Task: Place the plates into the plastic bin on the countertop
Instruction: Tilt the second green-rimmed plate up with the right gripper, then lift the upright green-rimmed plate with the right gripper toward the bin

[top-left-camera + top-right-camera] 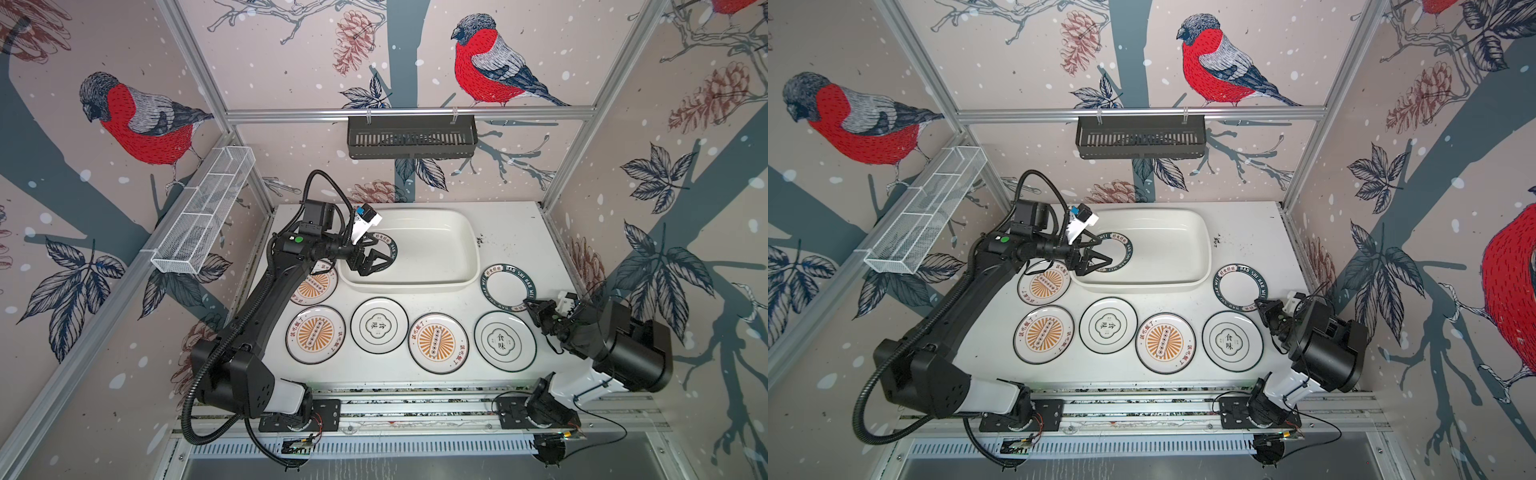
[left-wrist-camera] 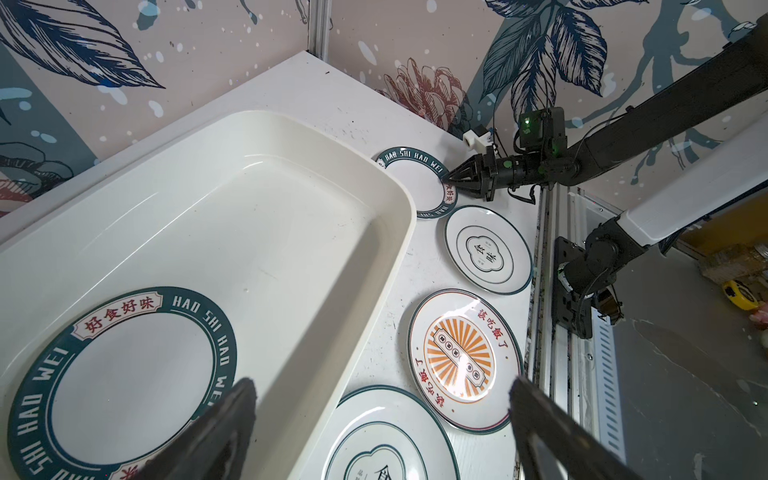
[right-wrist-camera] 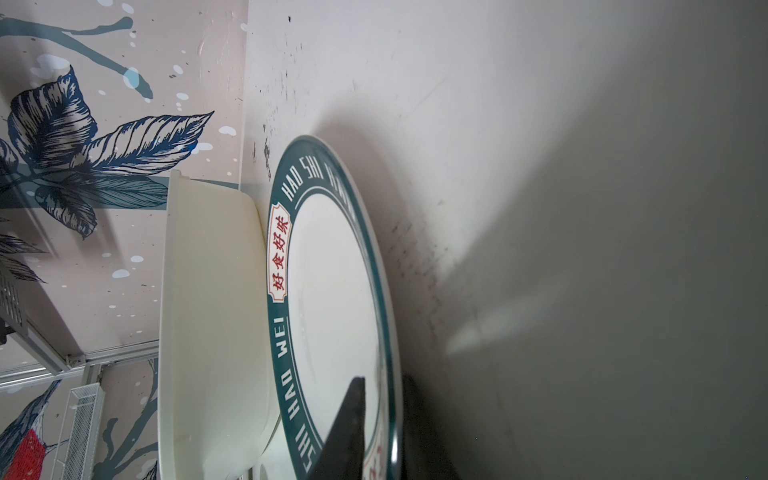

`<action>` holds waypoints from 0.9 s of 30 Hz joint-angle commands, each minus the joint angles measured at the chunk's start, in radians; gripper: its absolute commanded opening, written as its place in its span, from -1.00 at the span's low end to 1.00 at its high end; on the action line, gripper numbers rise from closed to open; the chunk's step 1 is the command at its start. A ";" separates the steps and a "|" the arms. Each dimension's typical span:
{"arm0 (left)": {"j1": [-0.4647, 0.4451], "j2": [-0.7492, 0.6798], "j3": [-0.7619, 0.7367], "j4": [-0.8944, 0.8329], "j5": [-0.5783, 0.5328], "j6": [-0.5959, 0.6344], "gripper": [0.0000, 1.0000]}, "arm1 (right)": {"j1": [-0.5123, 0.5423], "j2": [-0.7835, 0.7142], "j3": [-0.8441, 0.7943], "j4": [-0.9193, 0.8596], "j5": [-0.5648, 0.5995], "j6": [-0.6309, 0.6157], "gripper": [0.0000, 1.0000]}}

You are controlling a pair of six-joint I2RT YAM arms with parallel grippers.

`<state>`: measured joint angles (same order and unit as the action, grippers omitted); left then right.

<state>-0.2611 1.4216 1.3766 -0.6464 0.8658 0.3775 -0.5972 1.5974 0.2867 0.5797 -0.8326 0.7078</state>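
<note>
**A:** Left gripper, state?

**B:** Jaws spread wide, nothing between them. It hangs over the left end of the plastic bin. In the left wrist view its fingers frame the bin's front wall.

**A:** Bin contents?

**B:** One plate, the binned banded plate. It lies flat on the bin floor at that left end, directly under the gripper.

**A:** Right gripper?

**B:** Jaws drawn almost together on the rim of the outer banded plate. The right wrist view shows one finger on top of the rim and the other beneath it. That plate sits on the countertop just beside the bin's right end. Whether plate and bin touch, I cannot tell.

**A:** Remaining plates?

**B:** Five, all on the countertop in front of the bin.
- A row of four runs left to right: left sunburst plate, left quatrefoil plate, right sunburst plate, right quatrefoil plate.
- The rear sunburst plate lies behind the row's left end, near the bin's front-left corner, partly hidden under the left arm.
- The right quatrefoil plate lies just in front of the gripped plate.
</note>
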 commanded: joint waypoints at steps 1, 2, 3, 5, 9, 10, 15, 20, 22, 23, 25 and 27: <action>-0.009 -0.007 0.009 -0.018 0.000 0.023 0.88 | -0.001 0.009 -0.005 -0.142 0.103 -0.006 -0.68; -0.010 -0.008 0.009 -0.016 -0.001 0.023 0.88 | -0.002 0.009 -0.005 -0.141 0.102 -0.007 -0.71; -0.010 -0.009 0.010 -0.016 -0.004 0.023 0.88 | -0.004 0.010 -0.004 -0.137 0.099 -0.005 -0.71; -0.012 -0.010 0.010 -0.010 -0.008 0.014 0.88 | -0.008 0.013 -0.007 -0.119 0.084 0.004 -0.73; -0.013 -0.007 0.020 0.000 0.008 -0.018 0.88 | -0.017 0.016 -0.005 -0.110 0.071 0.011 -0.79; -0.013 -0.005 0.022 0.004 0.006 -0.021 0.88 | -0.019 0.015 -0.003 -0.109 0.068 0.012 -0.82; -0.012 0.001 0.030 0.017 -0.020 -0.051 0.88 | -0.030 0.004 0.006 -0.107 0.054 0.018 -0.88; -0.012 -0.001 0.040 0.029 -0.022 -0.079 0.88 | -0.047 -0.008 0.026 -0.118 0.037 0.024 -0.93; -0.012 -0.004 0.042 0.036 -0.026 -0.087 0.88 | -0.055 -0.017 0.035 -0.122 0.030 0.028 -0.93; -0.013 -0.004 0.041 0.038 -0.030 -0.091 0.88 | -0.060 -0.023 0.041 -0.126 0.029 0.030 -0.94; -0.012 -0.004 0.041 0.042 -0.044 -0.098 0.88 | -0.068 -0.037 0.055 -0.143 0.028 0.029 -0.94; -0.013 -0.004 0.041 0.050 -0.063 -0.107 0.88 | -0.080 -0.055 0.074 -0.166 0.024 0.023 -0.95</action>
<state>-0.2718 1.4220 1.4078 -0.6235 0.8246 0.2852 -0.6655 1.5597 0.3408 0.4656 -0.8288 0.7315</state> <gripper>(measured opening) 0.941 0.083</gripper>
